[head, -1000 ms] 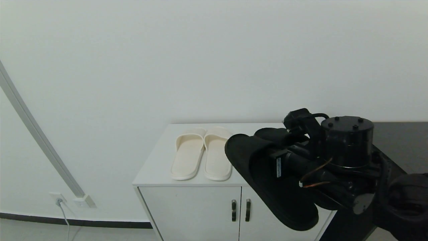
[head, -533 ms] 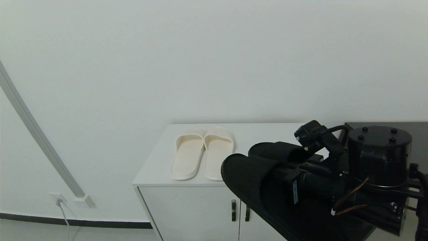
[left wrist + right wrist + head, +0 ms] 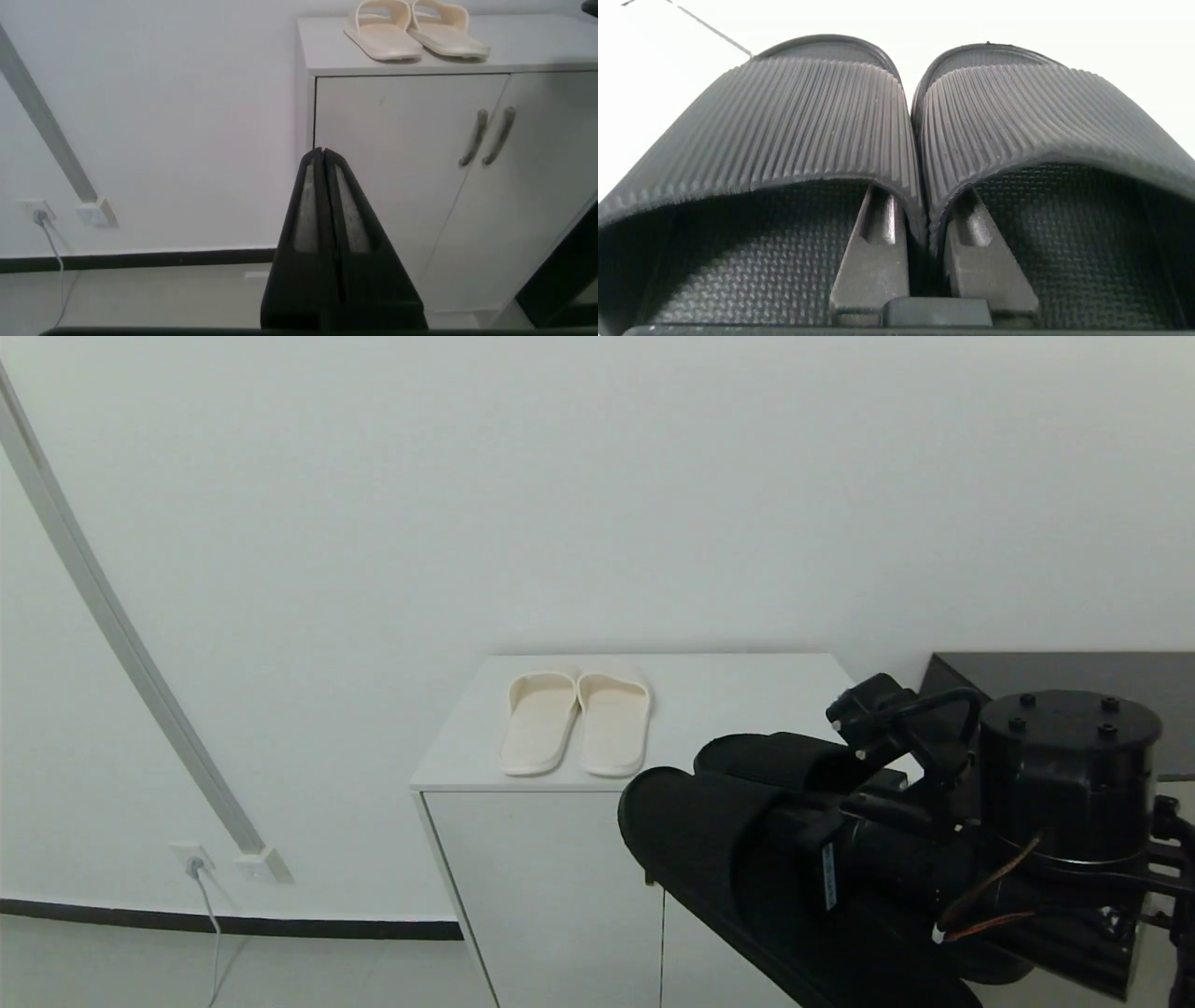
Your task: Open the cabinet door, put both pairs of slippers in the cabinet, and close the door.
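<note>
A white cabinet stands against the wall with both doors shut, its two handles side by side at the middle. A cream pair of slippers lies on the cabinet top, also seen as cream slippers in the left wrist view. My right gripper is shut on the inner strap walls of a black pair of slippers, one finger under each strap, held in the air before the cabinet's right door. My left gripper is shut and holds nothing, low in front of the cabinet's left side.
A dark table adjoins the cabinet on the right. On the wall to the left run a slanted grey conduit and a socket with a hanging cable. Bare floor lies left of the cabinet.
My right arm has carried the black slippers through the air at about the same height. The head camera has then drawn back, so the cabinet looks smaller and higher.
</note>
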Tool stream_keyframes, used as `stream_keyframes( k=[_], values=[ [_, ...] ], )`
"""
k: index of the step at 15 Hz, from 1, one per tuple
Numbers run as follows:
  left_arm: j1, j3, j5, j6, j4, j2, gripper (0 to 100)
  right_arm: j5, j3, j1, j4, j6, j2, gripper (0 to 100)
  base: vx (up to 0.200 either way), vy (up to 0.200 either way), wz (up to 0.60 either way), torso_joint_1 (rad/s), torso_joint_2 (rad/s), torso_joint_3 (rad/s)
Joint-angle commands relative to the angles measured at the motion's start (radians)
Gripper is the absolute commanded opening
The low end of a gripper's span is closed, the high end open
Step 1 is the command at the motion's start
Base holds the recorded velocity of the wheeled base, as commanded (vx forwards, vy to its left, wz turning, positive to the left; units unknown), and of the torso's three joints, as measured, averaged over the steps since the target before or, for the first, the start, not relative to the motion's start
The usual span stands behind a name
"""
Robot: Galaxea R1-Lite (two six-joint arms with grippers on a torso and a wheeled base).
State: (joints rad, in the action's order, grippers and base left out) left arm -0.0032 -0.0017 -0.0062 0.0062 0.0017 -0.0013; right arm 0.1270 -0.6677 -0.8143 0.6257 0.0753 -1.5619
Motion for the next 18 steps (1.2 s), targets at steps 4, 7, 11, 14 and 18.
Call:
stream_keyframes(
  k=[4,7,11,14,18],
  values=[
    [0.0,0.0,0.0,-0.002,0.0,0.001,0,-0.073,0.046,0.001,0.023,-0.006,0.019,0,0.0,0.0,0.0,0.0,0.0,0.0],
    [0.0,0.0,0.0,-0.002,0.0,0.001,0,-0.086,0.056,0.001,0.025,-0.008,0.014,0,0.0,0.0,0.0,0.0,0.0,0.0],
    [0.0,0.0,0.002,-0.002,0.0,0.001,0,-0.086,0.059,0.001,0.026,-0.006,0.013,0,0.0,0.0,0.0,0.0,0.0,0.0],
    [0.0,0.0,0.002,-0.002,0.0,0.001,0,-0.087,0.06,0.001,0.026,-0.006,0.014,0,0.0,0.0,0.0,0.0,0.0,0.0],
    [0.0,0.0,0.002,-0.002,0.0,0.001,0,-0.087,0.062,0.001,0.026,-0.006,0.014,0,0.0,0.0,0.0,0.0,0.0,0.0]
  ],
)
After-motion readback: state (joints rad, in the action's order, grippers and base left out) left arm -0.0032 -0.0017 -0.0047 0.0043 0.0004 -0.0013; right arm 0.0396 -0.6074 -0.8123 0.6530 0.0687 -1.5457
